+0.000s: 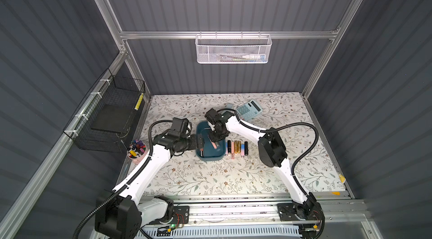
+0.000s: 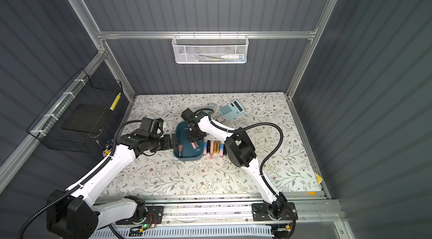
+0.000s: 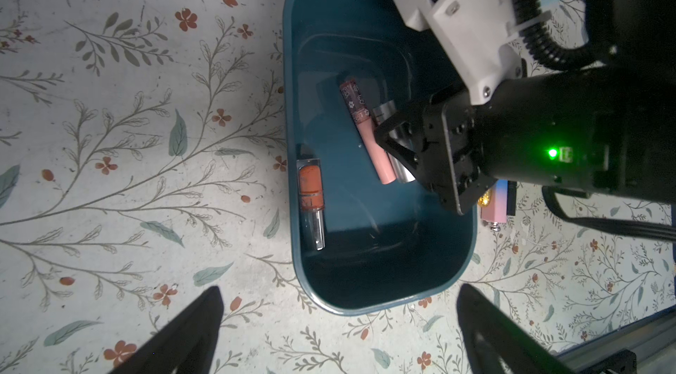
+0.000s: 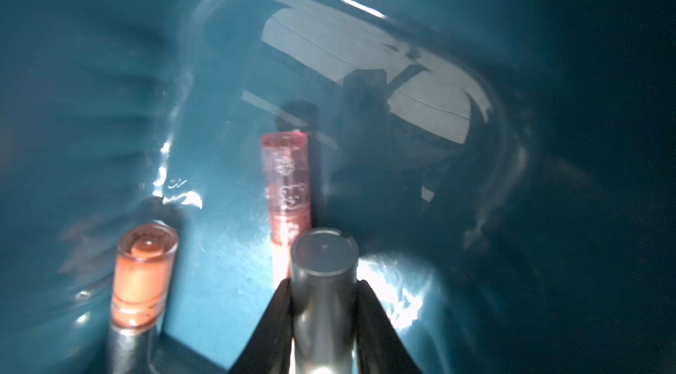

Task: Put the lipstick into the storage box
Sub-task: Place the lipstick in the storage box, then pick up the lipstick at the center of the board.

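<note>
Where the lipstick is: silver lipstick (image 4: 322, 255) inside the storage box (image 3: 384, 277), right next to a pink tube (image 3: 365, 134).
Right gripper (image 4: 323, 286): jaws clamped on the silver lipstick.
Left gripper (image 3: 340, 290): jaws spread wide, just beside the box.
Also inside: orange tube (image 3: 310, 185) along a wall.

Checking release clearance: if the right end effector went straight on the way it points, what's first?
Probably the floor of the shallow teal plastic storage box: the right end effector points down into it, shut on a grey cylindrical lipstick tube, which would touch first. The gap left is unclear.
</note>
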